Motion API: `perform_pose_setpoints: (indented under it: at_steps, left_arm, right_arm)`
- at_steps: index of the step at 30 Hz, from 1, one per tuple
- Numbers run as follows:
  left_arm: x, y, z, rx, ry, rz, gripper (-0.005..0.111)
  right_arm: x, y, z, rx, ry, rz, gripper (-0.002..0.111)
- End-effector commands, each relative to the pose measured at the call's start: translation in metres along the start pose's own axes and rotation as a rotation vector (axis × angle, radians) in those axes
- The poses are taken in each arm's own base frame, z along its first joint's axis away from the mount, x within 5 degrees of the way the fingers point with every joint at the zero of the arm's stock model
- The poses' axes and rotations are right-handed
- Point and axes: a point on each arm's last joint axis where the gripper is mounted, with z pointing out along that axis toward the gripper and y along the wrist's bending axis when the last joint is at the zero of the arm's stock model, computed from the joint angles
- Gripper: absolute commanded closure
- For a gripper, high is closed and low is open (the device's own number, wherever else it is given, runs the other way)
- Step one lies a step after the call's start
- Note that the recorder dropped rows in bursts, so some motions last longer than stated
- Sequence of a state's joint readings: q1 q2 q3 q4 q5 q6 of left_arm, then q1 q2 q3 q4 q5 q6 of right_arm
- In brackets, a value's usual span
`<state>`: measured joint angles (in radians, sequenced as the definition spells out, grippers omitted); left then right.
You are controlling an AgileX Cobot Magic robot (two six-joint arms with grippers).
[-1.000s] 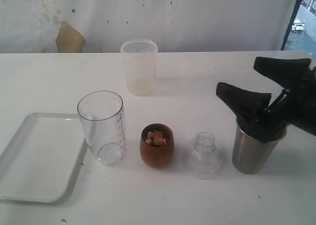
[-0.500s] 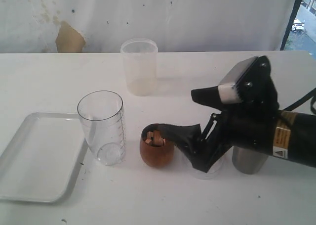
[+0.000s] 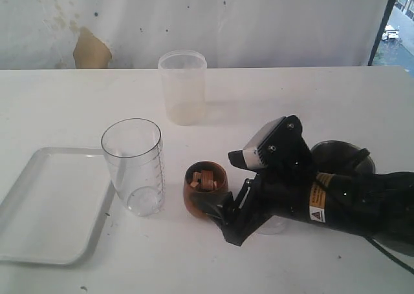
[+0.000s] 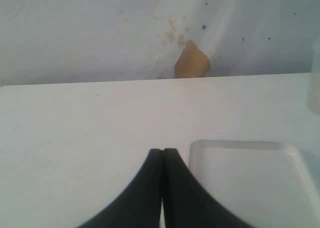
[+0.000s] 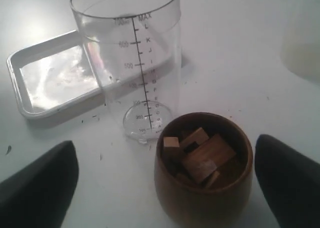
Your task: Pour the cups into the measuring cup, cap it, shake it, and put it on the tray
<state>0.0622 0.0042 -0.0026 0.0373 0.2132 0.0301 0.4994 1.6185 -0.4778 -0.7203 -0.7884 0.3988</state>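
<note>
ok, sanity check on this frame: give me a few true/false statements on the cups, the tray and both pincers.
1. The wooden cup holds small wooden blocks. True.
2. The measuring cup is already capped. False: its top is open, and it looks empty.
3. The right pincer is shut on the wooden cup. False: it is open, with one finger on either side of the cup and a gap at each.
4. The left pincer is shut with nothing in it. True.
5. The measuring cup stands on the tray. False: it stands on the table, just beside the tray's rim.
</note>
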Motion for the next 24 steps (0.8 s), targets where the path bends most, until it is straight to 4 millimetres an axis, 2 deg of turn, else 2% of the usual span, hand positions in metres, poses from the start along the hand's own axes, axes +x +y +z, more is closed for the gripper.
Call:
perform_pose_setpoints:
  at_steps: [1,4,8,12,17,20,24]
  left_arm:
    - [0.000,0.000,0.000,0.006,-0.007,-0.006,0.107]
    - [0.000,0.000,0.000,0.006,-0.007,-0.006,0.107]
    - [0.000,0.000,0.000,0.006,-0.007,-0.006,0.107]
    - [0.000,0.000,0.000,0.006,-0.007,-0.006,0.107]
    - [0.000,0.000,0.000,0.006,-0.007,-0.006,0.107]
    - [0.000,0.000,0.000,0.006,-0.007,-0.006,0.107]
    - [0.000,0.000,0.000,0.006,-0.007,-0.006,0.107]
  right_arm:
    - [-0.009,0.001,-0.004,0.009,-0.034,-0.023,0.020]
    - [-0.020,0.000,-0.014,0.051,-0.028,-0.049,0.026]
    - [-0.037,-0.001,-0.039,0.168,0.014,-0.037,0.039]
    - [-0.053,-0.010,-0.076,0.416,0.116,0.141,0.047]
    - [-0.075,-0.019,-0.117,0.713,0.186,0.458,0.047]
    - [-0.085,-0.020,-0.124,0.760,0.244,0.522,0.047]
    - [-0.091,-0.018,-0.123,0.724,0.309,0.512,0.047]
